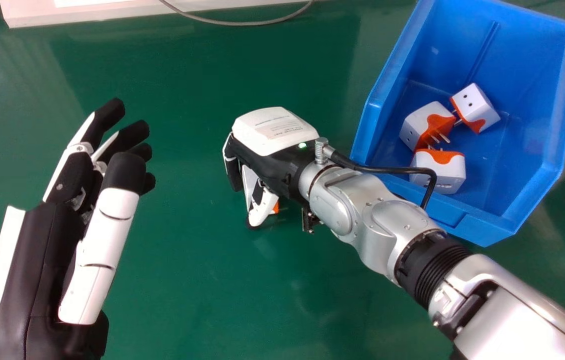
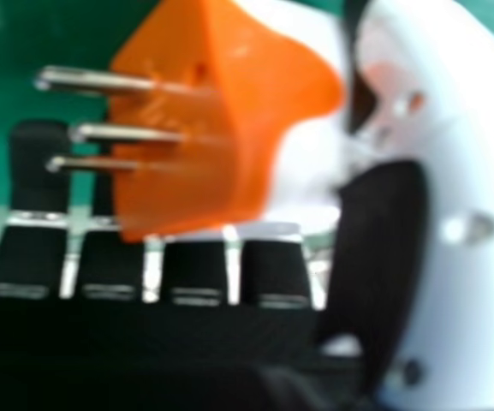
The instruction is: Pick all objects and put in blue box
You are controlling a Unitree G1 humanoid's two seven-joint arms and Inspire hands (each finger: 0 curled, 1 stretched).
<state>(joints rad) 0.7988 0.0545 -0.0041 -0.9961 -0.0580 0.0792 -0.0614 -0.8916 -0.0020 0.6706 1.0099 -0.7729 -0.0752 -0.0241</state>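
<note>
Head view high, downward; other close; both share adapter (image 2: pixel 255 86).

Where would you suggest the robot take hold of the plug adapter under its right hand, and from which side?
I'd grip the adapter's white body, across opposite sides, coming from above and from the end away from the pins. The body is chunky, while the pins are thin and jut from the orange face, so they would likely make a poor hold.

Bright light glared off my silver right forearm (image 1: pixel 527 315) and washed pale reflections over the green table (image 1: pixel 177 280); shadow fell beside the blue box (image 1: pixel 527 50).
</note>
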